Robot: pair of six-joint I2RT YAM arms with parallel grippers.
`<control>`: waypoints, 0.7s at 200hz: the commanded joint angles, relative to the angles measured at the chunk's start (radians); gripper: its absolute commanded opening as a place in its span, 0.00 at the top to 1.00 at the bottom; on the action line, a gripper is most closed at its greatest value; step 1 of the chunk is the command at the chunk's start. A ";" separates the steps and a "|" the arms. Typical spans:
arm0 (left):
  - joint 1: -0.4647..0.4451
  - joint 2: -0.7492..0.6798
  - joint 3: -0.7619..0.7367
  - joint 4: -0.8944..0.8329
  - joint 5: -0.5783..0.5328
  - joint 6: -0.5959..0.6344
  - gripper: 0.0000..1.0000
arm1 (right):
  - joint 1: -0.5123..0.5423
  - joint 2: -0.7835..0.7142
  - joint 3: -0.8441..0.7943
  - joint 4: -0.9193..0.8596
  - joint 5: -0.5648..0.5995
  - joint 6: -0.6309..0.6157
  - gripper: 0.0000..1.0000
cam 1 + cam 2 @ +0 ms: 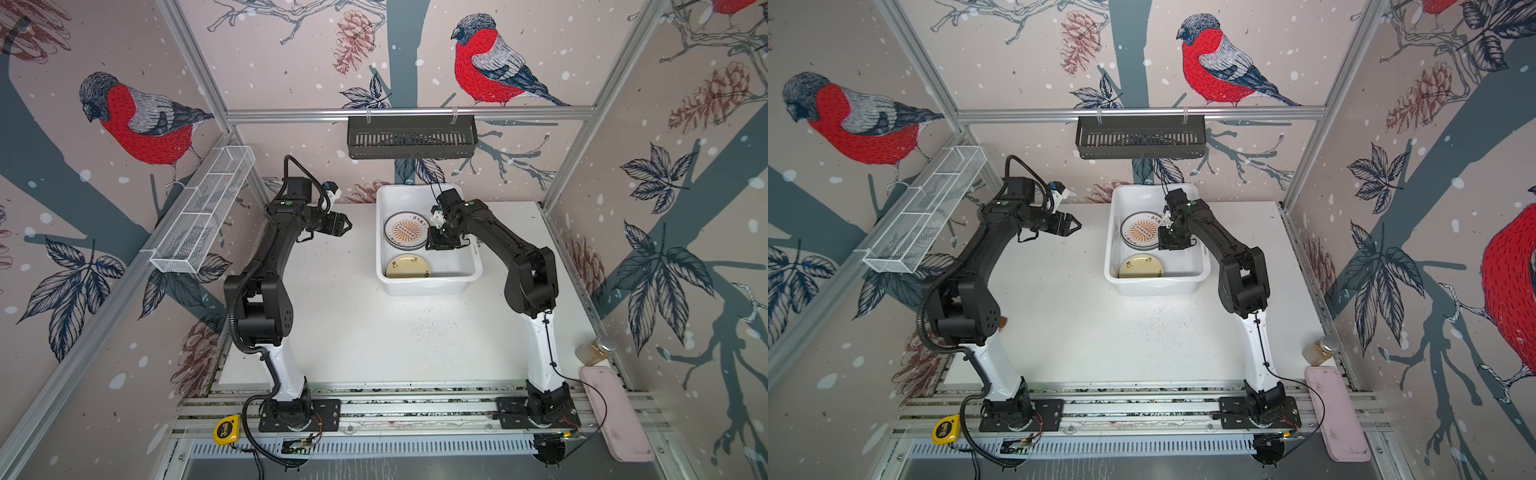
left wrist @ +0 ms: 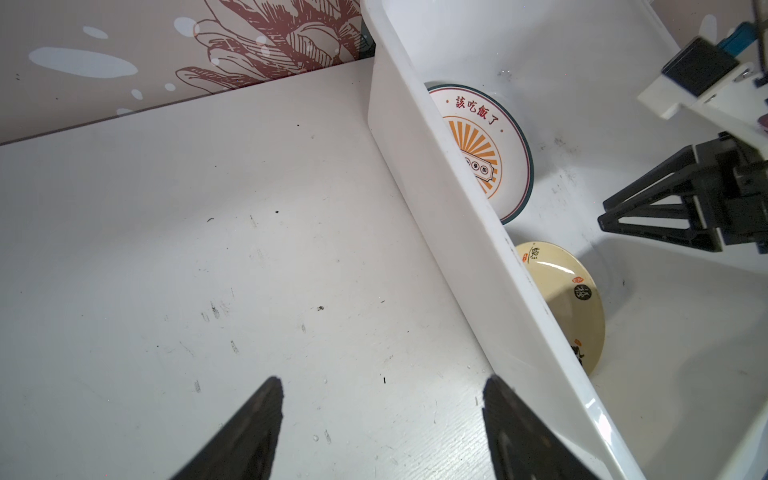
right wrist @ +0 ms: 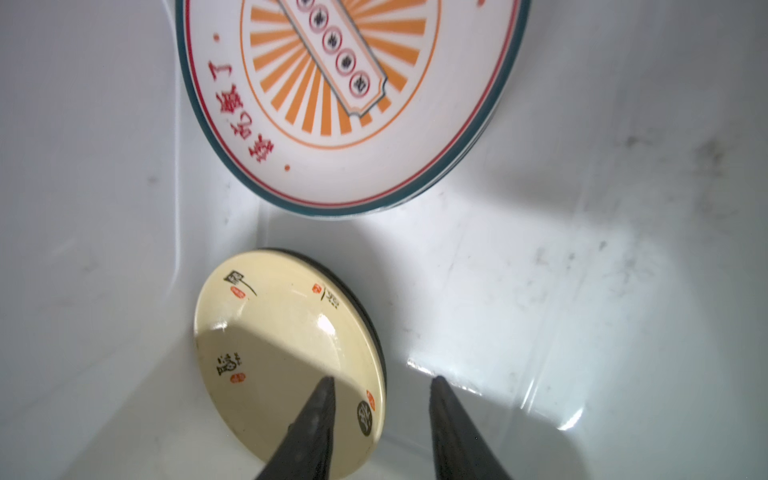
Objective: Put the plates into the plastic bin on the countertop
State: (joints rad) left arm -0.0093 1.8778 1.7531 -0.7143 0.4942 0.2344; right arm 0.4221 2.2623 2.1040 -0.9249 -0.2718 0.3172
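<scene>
White plastic bin (image 1: 428, 286) encloses the right gripper (image 3: 382, 380), which is spread and empty. Below and to the left of it, one pale yellow plate (image 3: 270, 332) nests on one black plate (image 3: 358, 300). Ahead of it, one sunburst plate (image 3: 332, 83) tops a second stack whose lower rims are uncountable. Nesting probably saves floor space. The left gripper (image 2: 383, 379), spread wide and empty, hovers beside the bin wall, over the countertop (image 2: 208, 249).

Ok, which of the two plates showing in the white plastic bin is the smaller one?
The pale yellow round plate with black characters, at the white plastic bin's end nearest the arm bases; the white round plate with the orange sunburst is clearly wider.
</scene>
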 commanded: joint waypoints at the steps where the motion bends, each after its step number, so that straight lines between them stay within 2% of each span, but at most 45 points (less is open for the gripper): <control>1: 0.002 0.018 0.017 0.029 -0.009 -0.025 0.21 | -0.010 -0.027 0.043 0.050 0.060 0.049 0.59; 8: 0.003 0.027 0.031 0.023 -0.015 -0.026 0.17 | -0.014 -0.043 0.041 0.075 0.068 0.061 0.60; 39: 0.003 0.075 0.107 -0.019 -0.039 -0.019 0.15 | -0.018 -0.117 0.007 0.189 0.132 0.110 0.60; 48: 0.003 0.076 0.112 -0.020 -0.046 -0.018 0.10 | -0.020 -0.134 0.009 0.211 0.136 0.115 0.60; 85: 0.003 0.041 0.112 -0.004 -0.119 -0.004 0.09 | -0.033 -0.228 0.004 0.272 0.205 0.088 0.55; 93: 0.002 0.030 0.109 -0.004 -0.117 0.003 0.05 | -0.041 -0.253 -0.010 0.286 0.208 0.078 0.54; 109: -0.005 0.009 0.082 -0.013 -0.078 0.047 0.02 | -0.066 -0.299 -0.040 0.305 0.217 0.071 0.48; 130: -0.010 -0.011 0.064 -0.043 -0.097 0.062 0.02 | -0.095 -0.382 -0.126 0.372 0.222 0.052 0.42; 140: -0.006 -0.030 0.048 -0.042 -0.108 0.057 0.02 | -0.108 -0.422 -0.184 0.413 0.225 0.046 0.36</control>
State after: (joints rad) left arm -0.0162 1.8805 1.8240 -0.7235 0.4065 0.2619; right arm 0.3340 1.9099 2.0022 -0.6182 -0.0746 0.3920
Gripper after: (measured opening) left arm 0.976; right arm 0.587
